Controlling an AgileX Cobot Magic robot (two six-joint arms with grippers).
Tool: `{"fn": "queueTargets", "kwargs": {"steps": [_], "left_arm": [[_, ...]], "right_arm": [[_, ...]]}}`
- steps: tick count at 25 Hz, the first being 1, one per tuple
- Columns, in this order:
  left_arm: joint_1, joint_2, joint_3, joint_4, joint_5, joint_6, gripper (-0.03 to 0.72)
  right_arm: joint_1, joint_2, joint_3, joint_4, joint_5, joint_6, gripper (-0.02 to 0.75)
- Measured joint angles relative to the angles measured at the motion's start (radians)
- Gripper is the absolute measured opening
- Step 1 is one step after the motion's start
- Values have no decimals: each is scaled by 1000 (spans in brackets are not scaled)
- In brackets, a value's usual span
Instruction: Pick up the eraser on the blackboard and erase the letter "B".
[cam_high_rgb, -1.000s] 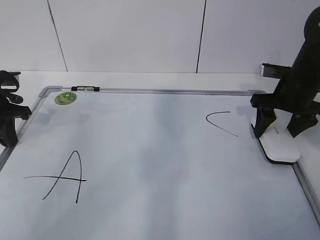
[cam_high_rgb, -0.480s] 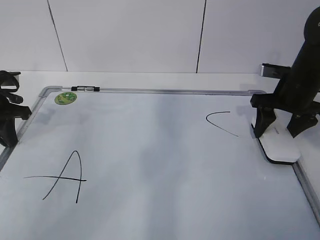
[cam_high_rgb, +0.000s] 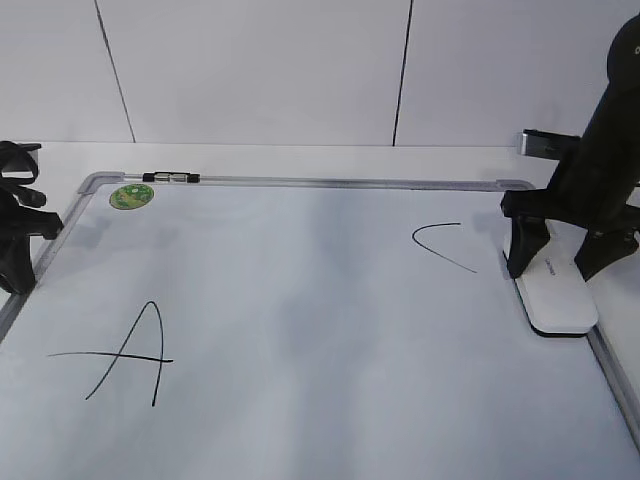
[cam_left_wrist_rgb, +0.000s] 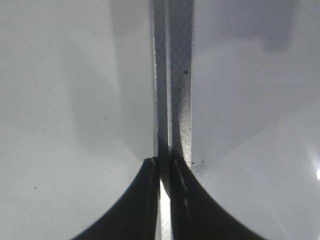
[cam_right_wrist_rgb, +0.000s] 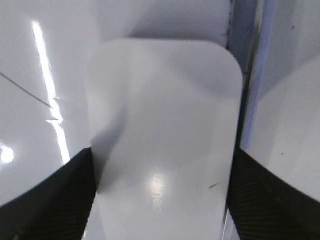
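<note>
The white eraser (cam_high_rgb: 556, 296) lies flat on the blackboard (cam_high_rgb: 300, 270), a white dry-erase board, against its right frame. My right gripper (cam_high_rgb: 560, 262) straddles the eraser with a finger against each long side. In the right wrist view the eraser (cam_right_wrist_rgb: 165, 120) fills the span between the jaws (cam_right_wrist_rgb: 162, 160), its grey lettering facing up. No letter "B" shows; the board's middle holds only faint smudges. My left gripper (cam_high_rgb: 18, 262) rests at the board's left edge. In the left wrist view its jaws (cam_left_wrist_rgb: 164, 167) are together over the frame (cam_left_wrist_rgb: 175, 75).
A slanted black "A" (cam_high_rgb: 130, 352) is at the lower left and a curved "C" (cam_high_rgb: 440, 242) just left of the eraser. A green sticker (cam_high_rgb: 130, 196) and a small dark clip (cam_high_rgb: 170, 178) sit at the top-left frame. A white wall stands behind.
The eraser was tilted with its dark underside showing; it has come down flat on the board beside the right frame. The left arm has not moved.
</note>
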Motion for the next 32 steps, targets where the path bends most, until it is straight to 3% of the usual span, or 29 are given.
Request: {"fn": "queueTargets", "kwargs": {"steps": [6,13,19,22,27,32], "left_arm": [[0,0,0,0,0,0,32],[0,0,0,0,2,0,32],[0,0,0,0,2,0,41],[0,0,0,2,2,0,87],[0,0,0,17,2,0,232],[1,3,-19,10,34,0,272]], "right_arm": [[0,1,-17,3,22,0,650],[0,1,-160,3,29,0,648],[0,1,-178,33,34,22,600],[0,1,-178,72,34,22,581],[0,-46,-178,81,36,22,575],[0,-134,-178,83,39,22,574]]}}
